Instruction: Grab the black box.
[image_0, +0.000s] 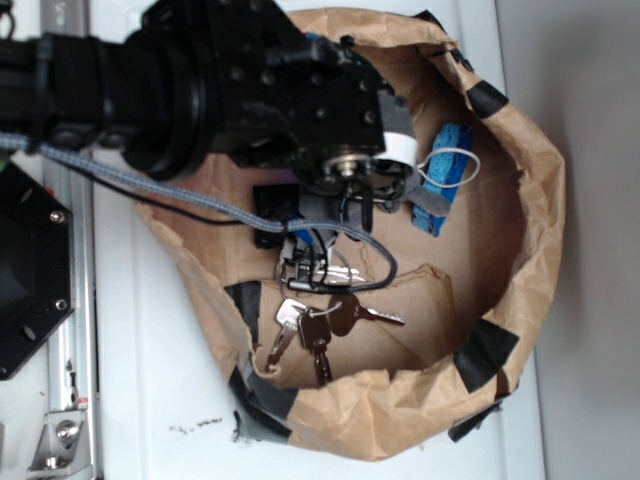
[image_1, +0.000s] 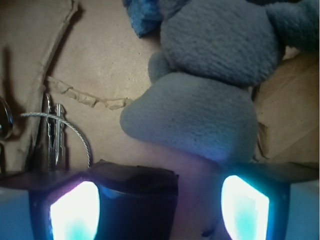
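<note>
The black box is glossy and dark and sits low in the wrist view, between my fingers. It lies against the left glowing pad, with a gap to the right pad. My gripper is open around it. In the exterior view the box shows partly under the arm, inside the brown paper bag. My gripper points down into the bag, its fingers mostly hidden by the wrist.
A grey plush toy lies just beyond the box, with a blue part behind it; both show in the exterior view. Keys on a wire ring lie in the bag's front. A black hexagonal plate stands at the left.
</note>
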